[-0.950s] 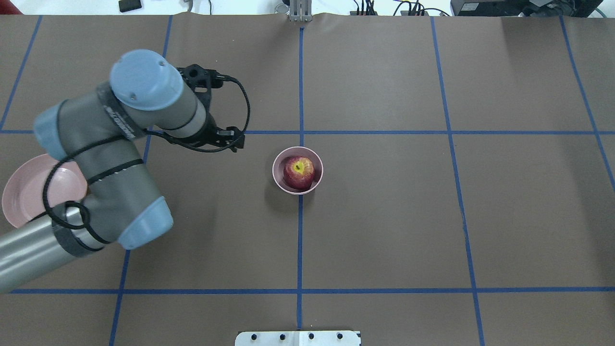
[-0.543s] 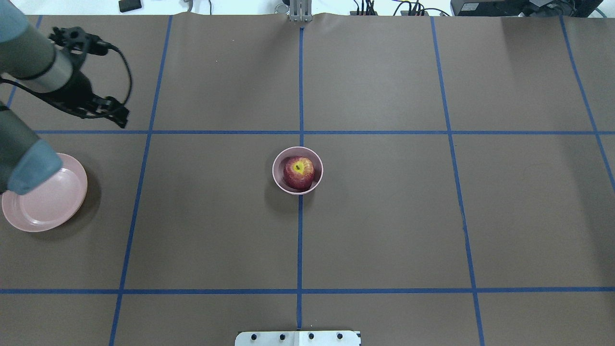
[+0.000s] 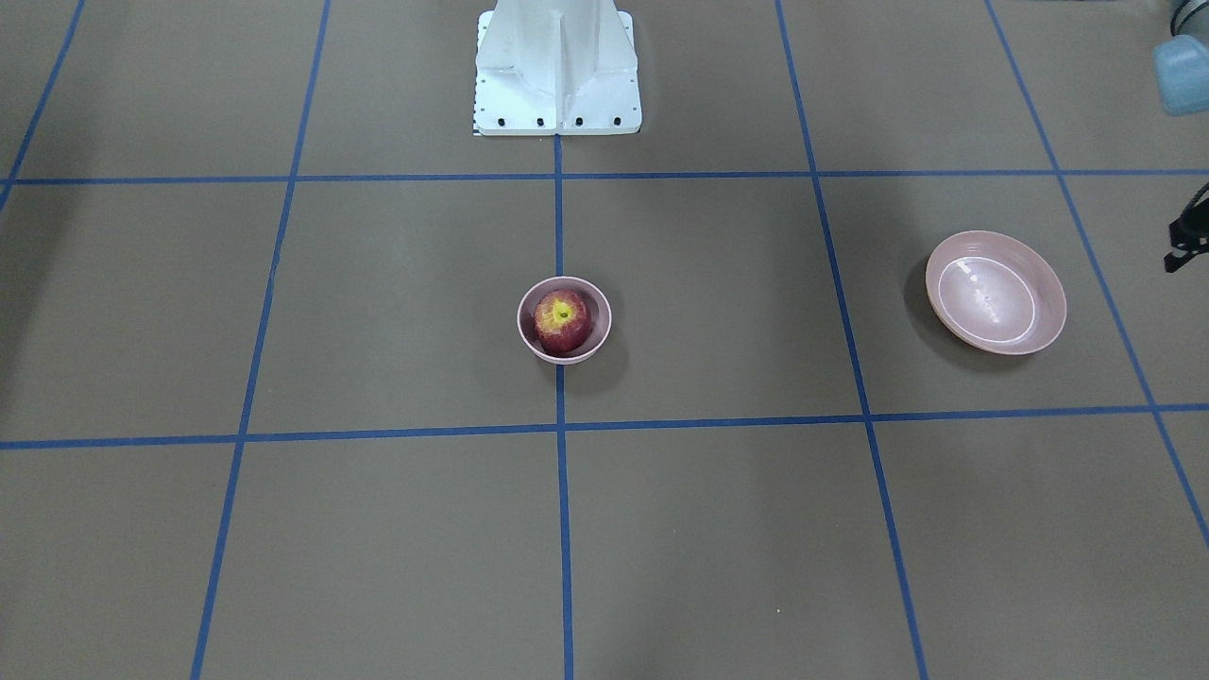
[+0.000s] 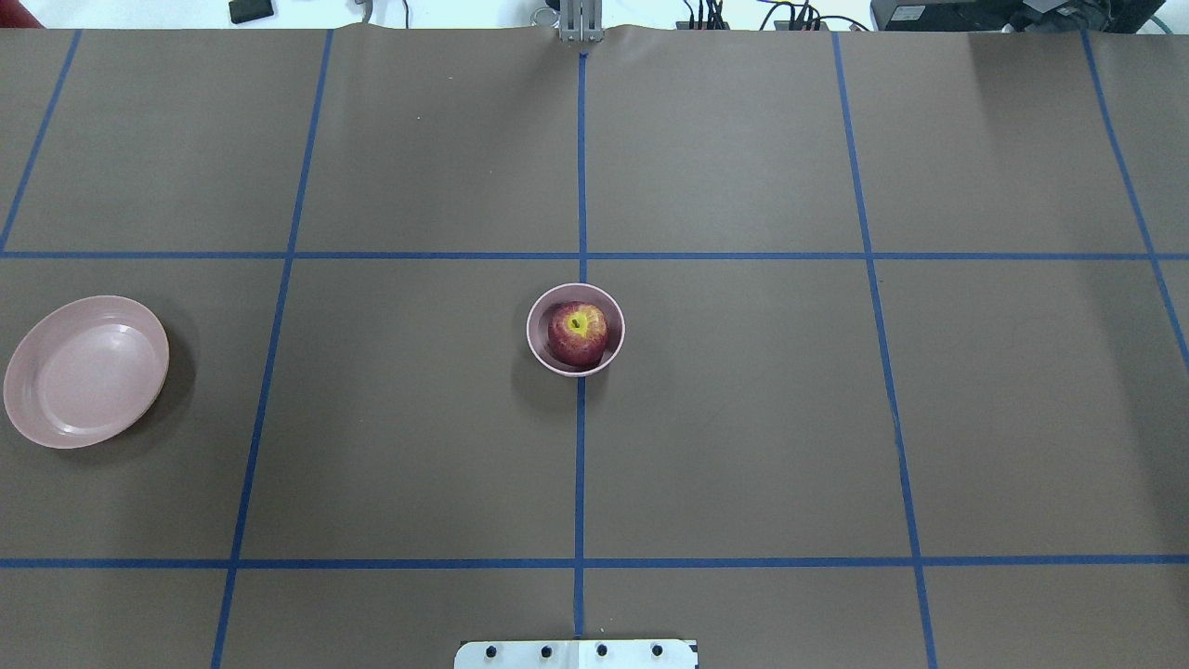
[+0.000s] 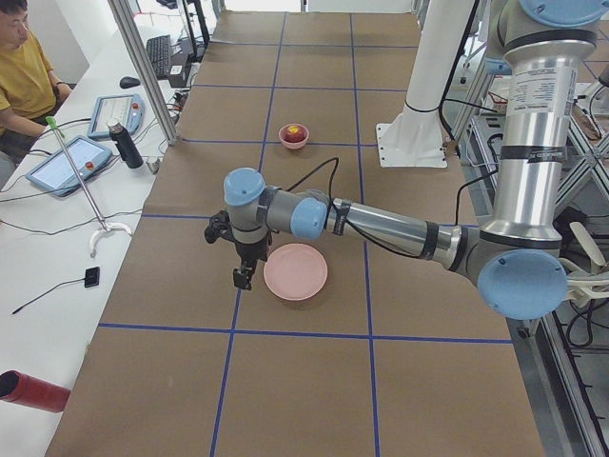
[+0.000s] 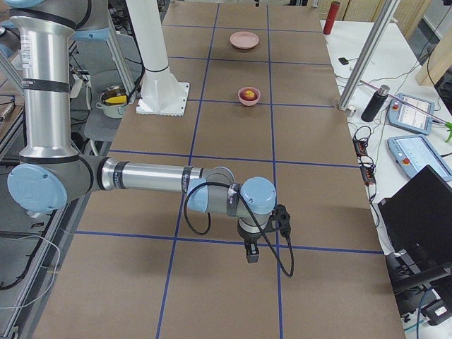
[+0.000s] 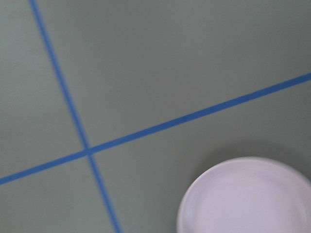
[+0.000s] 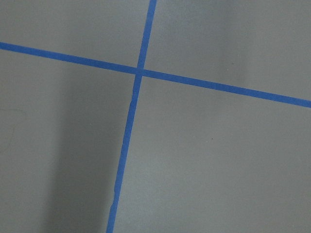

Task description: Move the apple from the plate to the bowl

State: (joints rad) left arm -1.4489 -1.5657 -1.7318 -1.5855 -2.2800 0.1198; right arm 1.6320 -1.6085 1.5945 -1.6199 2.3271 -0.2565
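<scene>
Small dark red apple (image 4: 577, 333) sits inside the deep pale pink bowl (image 4: 530, 336); the wide shallow pink plate (image 4: 85, 372) holds nothing. Task looks done. Left gripper (image 5: 244, 275), right gripper (image 6: 252, 254): can't tell the jaw state.

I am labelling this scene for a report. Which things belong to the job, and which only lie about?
Job: apple, bowl, plate.
Lying about: black bottle, tablet, red cylinder, all on the side bench.

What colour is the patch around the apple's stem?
Yellow-green, on the dark red apple; it is clearest in the overhead exterior view.
</scene>
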